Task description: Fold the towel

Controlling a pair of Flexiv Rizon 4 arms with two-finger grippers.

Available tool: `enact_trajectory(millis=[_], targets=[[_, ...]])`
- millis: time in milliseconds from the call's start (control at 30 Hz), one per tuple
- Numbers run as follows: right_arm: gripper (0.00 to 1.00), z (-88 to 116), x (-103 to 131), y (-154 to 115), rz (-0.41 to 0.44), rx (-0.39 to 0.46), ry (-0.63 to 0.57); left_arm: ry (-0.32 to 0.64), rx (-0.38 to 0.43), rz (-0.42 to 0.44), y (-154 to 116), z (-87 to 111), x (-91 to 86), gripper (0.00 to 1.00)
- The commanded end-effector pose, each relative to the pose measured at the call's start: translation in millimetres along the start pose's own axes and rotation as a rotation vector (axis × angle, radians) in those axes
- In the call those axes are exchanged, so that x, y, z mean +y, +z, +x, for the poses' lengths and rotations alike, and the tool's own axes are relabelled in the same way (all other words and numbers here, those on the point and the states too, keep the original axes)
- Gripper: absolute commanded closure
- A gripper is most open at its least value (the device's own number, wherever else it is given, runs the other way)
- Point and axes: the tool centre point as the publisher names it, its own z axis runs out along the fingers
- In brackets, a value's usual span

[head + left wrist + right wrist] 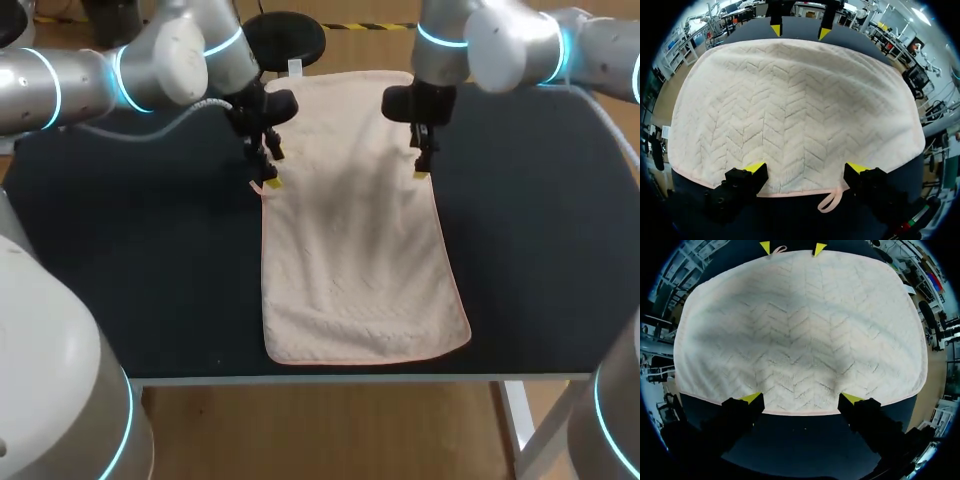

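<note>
On the table (120, 260): towel (350, 250) flat | left claw (273, 169) spread at its edge | right claw (421, 162) spread at opposite edge

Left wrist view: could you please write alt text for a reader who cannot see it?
A cream towel with a herringbone weave lies spread flat on the dark table. The left end effector is open, its yellow-tipped fingers over the towel's near edge, either side of a small loop. The right end effector is at the far edge.
</note>
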Motion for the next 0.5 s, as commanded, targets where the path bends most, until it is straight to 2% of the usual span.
enact_trajectory(millis=[33,267,500], targets=[[0.00,-8,2,10,0.007,0.019,-0.001,-0.004,-0.008,-0.021,-3,6.5,-3.0,0.00],[0.00,-10,-1,18,0.003,0.029,0.002,-0.026,0.001,-0.069,7,11.0,-1.6,0.00],[0.00,-8,-2,23,0.002,0.046,-0.002,-0.012,-0.017,-0.142,16,6.0,-1.0,0.00]])
